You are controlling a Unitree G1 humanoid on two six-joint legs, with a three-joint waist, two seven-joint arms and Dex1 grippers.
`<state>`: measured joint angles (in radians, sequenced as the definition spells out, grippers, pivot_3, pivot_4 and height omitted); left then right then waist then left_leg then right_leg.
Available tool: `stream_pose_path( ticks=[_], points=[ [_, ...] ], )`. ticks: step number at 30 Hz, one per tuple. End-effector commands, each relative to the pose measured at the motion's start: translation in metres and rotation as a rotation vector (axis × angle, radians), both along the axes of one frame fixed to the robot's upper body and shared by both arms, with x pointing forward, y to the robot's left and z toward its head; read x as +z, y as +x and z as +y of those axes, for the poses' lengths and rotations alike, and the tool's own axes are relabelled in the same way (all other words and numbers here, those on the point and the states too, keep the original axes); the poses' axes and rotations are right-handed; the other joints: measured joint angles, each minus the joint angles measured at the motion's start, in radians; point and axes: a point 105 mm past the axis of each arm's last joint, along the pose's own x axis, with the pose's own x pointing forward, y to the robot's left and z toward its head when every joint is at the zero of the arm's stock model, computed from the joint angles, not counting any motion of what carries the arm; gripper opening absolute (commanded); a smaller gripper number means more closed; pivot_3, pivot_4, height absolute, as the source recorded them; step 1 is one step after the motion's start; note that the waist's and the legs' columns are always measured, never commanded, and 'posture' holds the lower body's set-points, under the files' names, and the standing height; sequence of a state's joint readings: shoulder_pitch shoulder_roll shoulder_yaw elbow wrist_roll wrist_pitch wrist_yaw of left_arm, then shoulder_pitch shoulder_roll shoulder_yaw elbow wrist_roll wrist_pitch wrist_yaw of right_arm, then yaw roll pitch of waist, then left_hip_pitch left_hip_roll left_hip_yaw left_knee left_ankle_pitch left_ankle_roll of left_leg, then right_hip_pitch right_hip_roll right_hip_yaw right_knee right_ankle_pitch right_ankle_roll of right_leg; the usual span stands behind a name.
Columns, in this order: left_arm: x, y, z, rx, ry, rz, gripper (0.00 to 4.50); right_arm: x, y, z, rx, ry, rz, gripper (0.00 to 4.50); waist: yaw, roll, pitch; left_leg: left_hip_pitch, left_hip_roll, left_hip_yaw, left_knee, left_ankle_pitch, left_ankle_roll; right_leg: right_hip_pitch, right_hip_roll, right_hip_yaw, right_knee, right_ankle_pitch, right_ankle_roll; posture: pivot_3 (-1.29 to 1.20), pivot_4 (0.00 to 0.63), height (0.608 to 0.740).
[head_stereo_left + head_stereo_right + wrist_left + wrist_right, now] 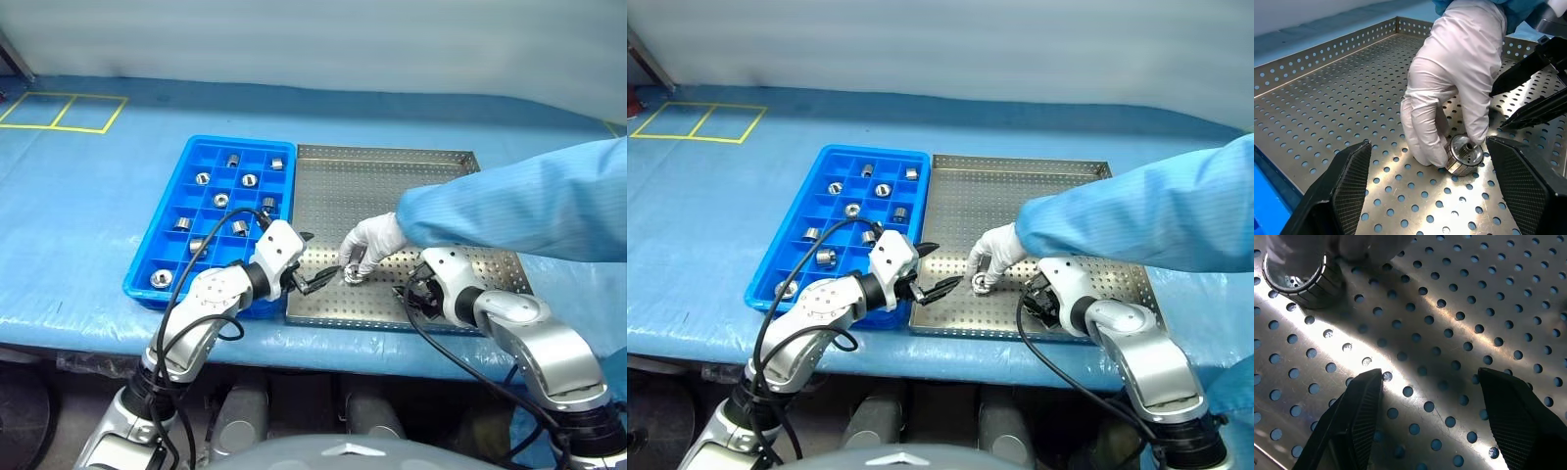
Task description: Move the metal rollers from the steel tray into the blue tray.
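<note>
Worktop point(88, 225) under blue sheeting, yellow tape squares at the far left corner.

Head views: blue tray point(157, 266) sits flush against the steel tray point(392, 171). About a dozen metal rollers point(222, 200) already sit in its compartments. A person's gloved hand point(370, 241), in a blue sleeve, presses one roller point(352, 275) onto the near part of the steel tray. Left gripper point(323, 279) just beside that roller, fingers spread. Right gripper point(411, 294) low over the tray's near right part.

Left wrist view: left gripper jaws wide, empty, flanking the roller point(1465, 155); gloved fingers pinch it from above. It lies tilted, bore showing.

Right wrist view: right gripper point(1430, 418) jaws part open, nothing between them, bare perforated sheet below; roller at the frame's edge.

Handling, as judged: dense, rigid, polished, so likely slippery and inclined to roll. Best pinched across the curved wall, fingers square.
</note>
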<state>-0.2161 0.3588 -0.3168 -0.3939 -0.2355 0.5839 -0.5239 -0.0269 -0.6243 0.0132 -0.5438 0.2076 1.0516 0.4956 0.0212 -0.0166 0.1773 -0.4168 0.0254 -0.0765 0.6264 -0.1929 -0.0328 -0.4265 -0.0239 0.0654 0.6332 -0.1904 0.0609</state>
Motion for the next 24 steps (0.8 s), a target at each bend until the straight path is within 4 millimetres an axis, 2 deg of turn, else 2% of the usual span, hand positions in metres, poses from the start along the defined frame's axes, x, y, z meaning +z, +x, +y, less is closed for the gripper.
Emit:
stream_pose_path(
  ticks=[1,4,8,11,16,24],
  points=[
    [0.016,0.005,0.009,0.051,-0.015,-0.062,4.10,0.012,0.006,0.005,0.027,0.005,-0.066,3.33,0.000,0.000,0.000,0.000,0.000,0.000,0.000,0.000,0.000,0.000,0.000,0.000,0.000,0.000,0.000,0.16,0.150,0.740],
    [0.017,0.008,0.014,0.079,-0.015,-0.066,4.10,0.021,0.012,0.015,0.036,0.060,-0.113,3.33,-0.001,0.000,0.000,0.000,0.000,0.000,0.000,0.000,0.000,0.000,0.000,0.000,0.001,0.000,0.000,0.16,0.150,0.740],
    [0.017,0.008,0.016,0.083,-0.015,-0.065,4.10,0.045,0.011,0.050,0.171,0.245,-0.167,3.33,-0.001,0.000,0.000,0.001,0.000,0.000,0.000,0.000,0.000,0.000,0.000,0.000,0.002,0.000,0.000,0.16,0.150,0.740],
    [0.017,0.008,0.015,0.082,-0.016,-0.063,4.10,0.051,0.013,0.065,0.232,0.301,-0.180,3.33,0.001,0.000,0.000,0.000,0.000,0.000,0.000,0.000,0.000,0.000,0.000,0.000,0.002,0.000,0.000,0.17,0.150,0.740],
    [0.016,0.007,0.011,0.075,-0.016,-0.063,4.10,0.036,0.028,0.074,0.222,0.286,-0.143,3.33,0.002,0.000,0.000,0.001,0.000,0.000,0.001,0.000,0.000,0.001,0.000,0.000,0.002,0.000,0.000,0.19,0.150,0.740],
    [0.016,0.003,0.017,0.079,-0.006,-0.058,4.10,0.010,0.031,0.073,0.194,0.237,-0.075,3.33,0.012,0.000,0.000,0.001,0.000,0.000,0.000,0.000,0.000,0.000,0.000,0.000,0.003,0.000,0.000,0.20,0.150,0.740]
  ],
)
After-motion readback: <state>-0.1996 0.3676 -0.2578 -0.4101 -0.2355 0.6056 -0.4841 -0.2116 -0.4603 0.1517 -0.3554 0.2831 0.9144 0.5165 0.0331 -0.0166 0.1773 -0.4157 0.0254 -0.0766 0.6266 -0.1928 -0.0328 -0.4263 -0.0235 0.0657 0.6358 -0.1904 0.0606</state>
